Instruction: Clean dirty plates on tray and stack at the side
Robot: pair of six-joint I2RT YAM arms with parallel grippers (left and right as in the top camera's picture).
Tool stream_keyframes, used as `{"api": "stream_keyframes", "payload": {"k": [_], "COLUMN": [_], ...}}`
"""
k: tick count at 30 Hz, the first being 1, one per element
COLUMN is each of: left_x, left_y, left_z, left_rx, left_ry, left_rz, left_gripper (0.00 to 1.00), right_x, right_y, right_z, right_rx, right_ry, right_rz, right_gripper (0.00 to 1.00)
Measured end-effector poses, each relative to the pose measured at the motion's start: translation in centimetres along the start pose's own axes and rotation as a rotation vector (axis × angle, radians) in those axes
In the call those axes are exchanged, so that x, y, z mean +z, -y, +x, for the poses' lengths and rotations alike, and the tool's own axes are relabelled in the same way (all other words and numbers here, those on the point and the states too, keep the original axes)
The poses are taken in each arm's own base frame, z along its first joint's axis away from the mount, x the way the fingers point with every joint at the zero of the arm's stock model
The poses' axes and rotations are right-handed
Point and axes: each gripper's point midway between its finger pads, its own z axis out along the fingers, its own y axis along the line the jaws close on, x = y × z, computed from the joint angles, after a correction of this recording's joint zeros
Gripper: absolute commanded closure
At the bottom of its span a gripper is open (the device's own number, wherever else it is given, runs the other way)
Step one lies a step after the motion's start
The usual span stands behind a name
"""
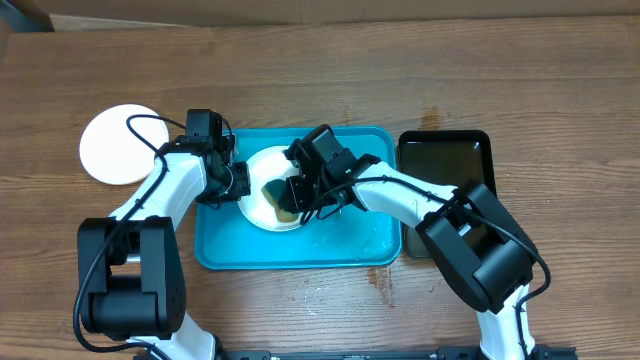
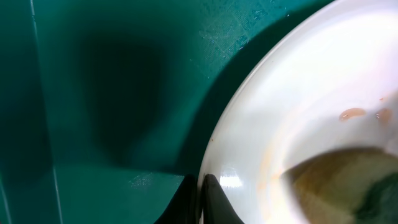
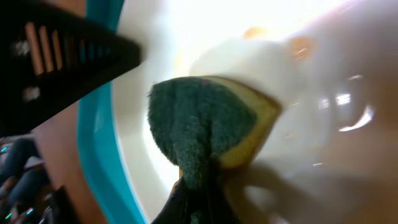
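Pinching the thin rim of the glossy white plate (image 1: 262, 168) (image 2: 311, 81), your left gripper (image 1: 237, 186) (image 2: 202, 202) has its jaws pressed almost together on that edge. The round dish curves away just ahead of the fingertips. Your right gripper (image 1: 297, 195) (image 3: 196, 205) is clamped on a sponge (image 1: 280, 194) (image 3: 205, 124), soft yellow foam with a fuzzy dark-green scouring face. The sponge sticks out past the gripper's tips and presses on the plate's shiny inner surface. Small orange-brown smears (image 2: 352, 114) sit on the glaze just beyond the sponge.

Directly beneath both grippers, the plate lies on the smooth turquoise plastic tray (image 1: 300, 250), rectangular with rounded corners and a low rim. Well off the left gripper's outer side, a second plate (image 1: 118, 145), plain and round, rests on the wood-grain table (image 1: 560, 90). Beyond the right gripper, beside its arm, stands a black tray (image 1: 445, 160) with a glossy floor. From overhead, the right gripper and sponge hide the plate's middle.
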Motion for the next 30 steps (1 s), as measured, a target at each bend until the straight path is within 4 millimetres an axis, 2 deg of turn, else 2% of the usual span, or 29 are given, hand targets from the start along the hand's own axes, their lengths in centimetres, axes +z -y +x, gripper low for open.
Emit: {"api": "stream_keyframes", "payload": {"k": [4, 11, 17, 20, 23, 25, 26, 28, 29, 30], "left_x": [0.0, 0.0, 0.0, 0.0, 0.0, 0.0, 0.0, 0.0, 0.0, -0.2], "left_y": [0.0, 0.1, 0.3, 0.2, 0.2, 0.2, 0.2, 0.2, 0.1, -0.1], "left_z": [0.0, 0.0, 0.0, 0.0, 0.0, 0.0, 0.0, 0.1, 0.3, 0.5], "left_rx": [0.000, 0.000, 0.001, 0.001, 0.001, 0.001, 0.001, 0.001, 0.000, -0.001], "left_ry": [0.000, 0.000, 0.001, -0.001, 0.000, 0.000, 0.000, -0.004, -0.012, -0.024], "left_rz": [0.000, 0.005, 0.012, 0.011, 0.011, 0.011, 0.011, 0.008, 0.001, -0.010], "left_gripper": [0.96, 0.96, 0.96, 0.96, 0.96, 0.96, 0.96, 0.96, 0.96, 0.96], "right_x": [-0.8, -4.3, -7.4, -11.4, -16.9, -20.7, -23.6, -25.0, -26.0, -26.4], "right_y": [1.7, 6.7, 6.4, 5.7, 5.3, 5.7, 6.5, 7.5, 8.8, 9.6], "right_z": [-1.7, -4.9, -5.7, -6.5, -7.3, -7.0, -6.0, -5.1, -3.5, -2.7], "right_rx": [0.012, 0.106, 0.132, 0.129, 0.140, 0.172, 0.218, 0.257, 0.313, 0.344], "right_ry": [0.055, 0.137, 0.133, 0.175, 0.241, 0.270, 0.278, 0.276, 0.244, 0.228], "right_rz": [0.039, 0.063, -0.028, -0.040, -0.034, -0.008, 0.025, 0.058, 0.103, 0.129], "right_gripper": [0.96, 0.96, 0.96, 0.96, 0.96, 0.96, 0.96, 0.96, 0.96, 0.96]}}
